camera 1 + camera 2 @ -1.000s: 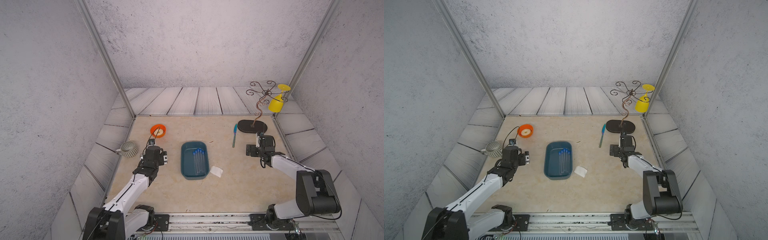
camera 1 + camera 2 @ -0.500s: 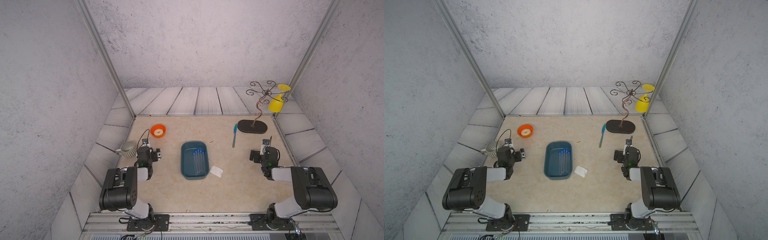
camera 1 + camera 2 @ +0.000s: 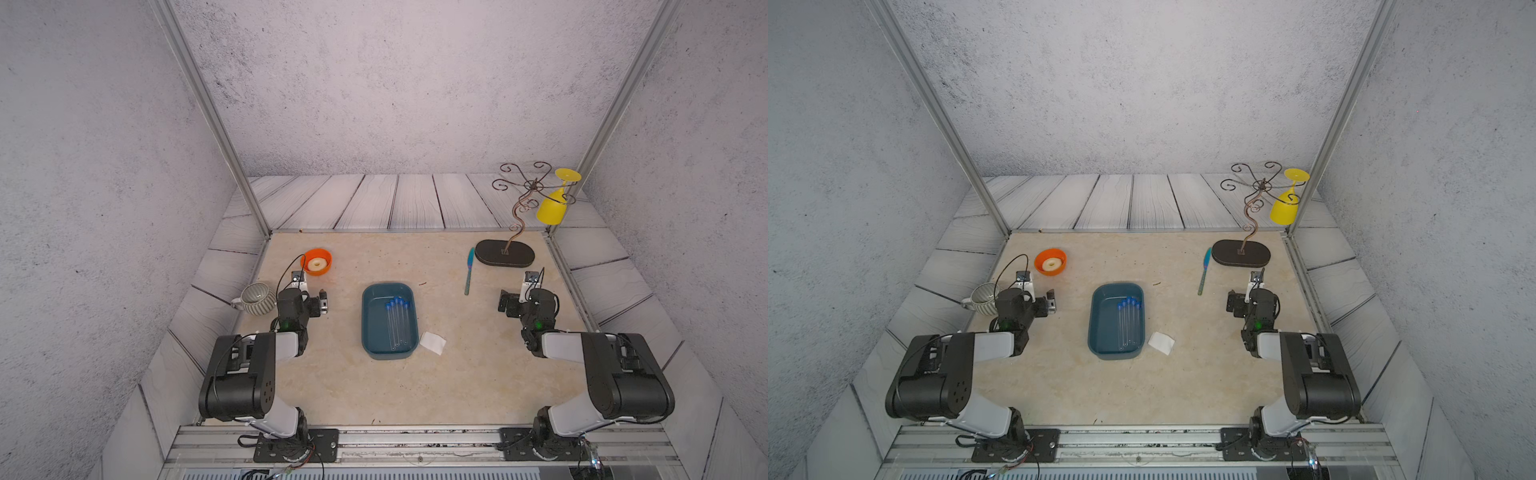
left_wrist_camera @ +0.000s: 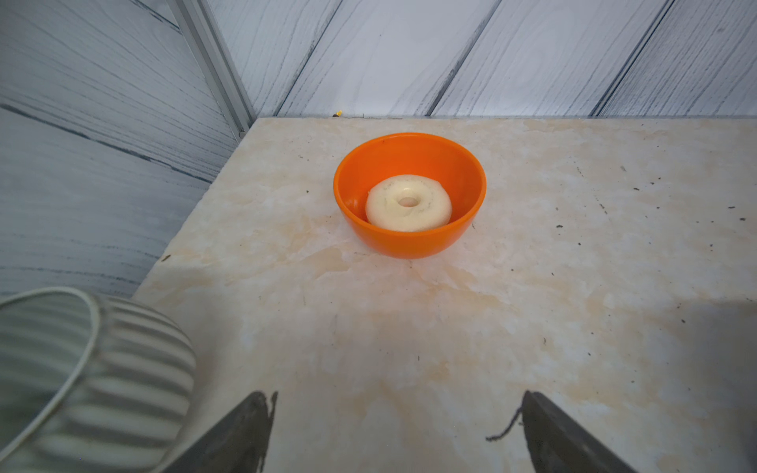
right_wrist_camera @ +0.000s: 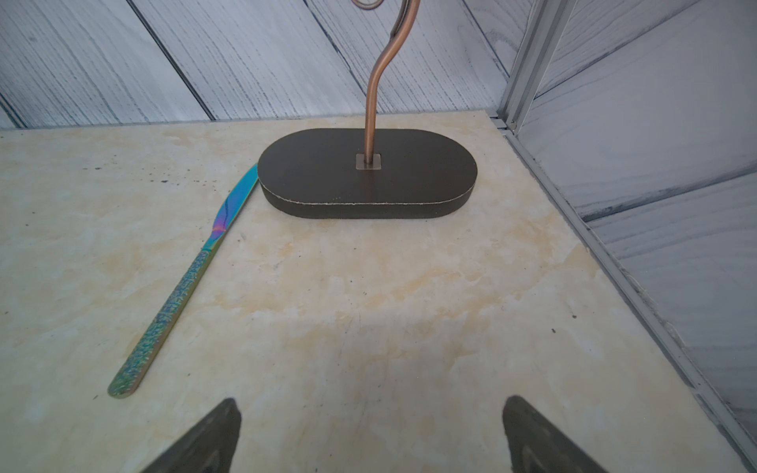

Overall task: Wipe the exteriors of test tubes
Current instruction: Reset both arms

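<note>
trouble is likeliest at the pick-up. the test tubes (image 3: pixel 397 324) are thin, clear and packed side by side, so a hand could close on two at once, or press one against the tray floor until it rolls away or cracks. the teal tray (image 3: pixel 365 320) has a raised wall that blocks a low approach, and fingers catching it could shove the whole tray across the smooth worktop (image 3: pixel 415 390). the white wipe (image 3: pixel 432 343) is thin and lies flat, so it may slide instead of lifting. the left hand (image 3: pixel 323 300) sits just beside the striped mug (image 3: pixel 257 298), and a careless swing could knock it over.

both hands are well apart from the tubes. the left hand, at 9 o'clock of the tray, is released, jaws spread wide with only bare worktop between them in its wrist view. the right hand (image 3: pixel 503 304), at 3 o'clock, is equally spread and empty.

containers: the tray, at the centre of the worktop, holds all the tubes, blue caps toward 12 o'clock and rounded ends toward 6. the wipe lies outside it, just beside its 4 o'clock corner. the orange bowl (image 4: pixel 409 243) at 10 o'clock holds one pale ring-shaped piece (image 4: pixel 385 204). the mug's inside cannot be read. a yellow glass (image 3: pixel 550 211) hangs upside down from the wire stand (image 3: pixel 505 253) at 2 o'clock, with the knife (image 3: pixel 469 272) just beside its base.
</note>
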{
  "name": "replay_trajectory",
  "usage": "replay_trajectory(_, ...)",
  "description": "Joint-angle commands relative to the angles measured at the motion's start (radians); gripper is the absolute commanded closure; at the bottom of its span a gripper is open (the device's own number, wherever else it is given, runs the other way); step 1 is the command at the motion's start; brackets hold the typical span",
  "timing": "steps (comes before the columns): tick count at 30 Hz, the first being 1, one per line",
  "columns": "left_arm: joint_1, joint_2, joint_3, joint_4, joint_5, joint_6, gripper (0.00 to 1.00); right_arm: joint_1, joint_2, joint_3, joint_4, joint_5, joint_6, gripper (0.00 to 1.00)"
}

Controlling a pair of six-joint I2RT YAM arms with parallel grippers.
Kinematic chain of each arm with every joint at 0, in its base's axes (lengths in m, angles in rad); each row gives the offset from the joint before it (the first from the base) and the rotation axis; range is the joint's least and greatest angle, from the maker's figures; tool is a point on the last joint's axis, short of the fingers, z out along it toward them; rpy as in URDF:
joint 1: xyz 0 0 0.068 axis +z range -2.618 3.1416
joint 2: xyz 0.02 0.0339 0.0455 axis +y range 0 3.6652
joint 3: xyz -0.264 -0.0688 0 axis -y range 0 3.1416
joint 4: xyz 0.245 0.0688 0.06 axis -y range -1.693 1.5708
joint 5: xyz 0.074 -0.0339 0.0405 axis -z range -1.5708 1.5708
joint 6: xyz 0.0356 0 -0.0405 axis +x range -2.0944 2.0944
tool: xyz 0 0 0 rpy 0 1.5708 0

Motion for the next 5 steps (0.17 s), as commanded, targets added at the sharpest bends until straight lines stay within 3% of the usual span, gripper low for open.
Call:
replay_trajectory(1,-0.003,0.008,0.019,-0.006,0.008,0.011,0.03,0.003,0.004,0.006,0.014,0.018,-0.001,0.01)
replay_trajectory(5,-0.003,-0.009,0.003,0.007,0.000,0.007,0.03,0.003,0.005,0.006,0.014,0.018,-0.001,0.01)
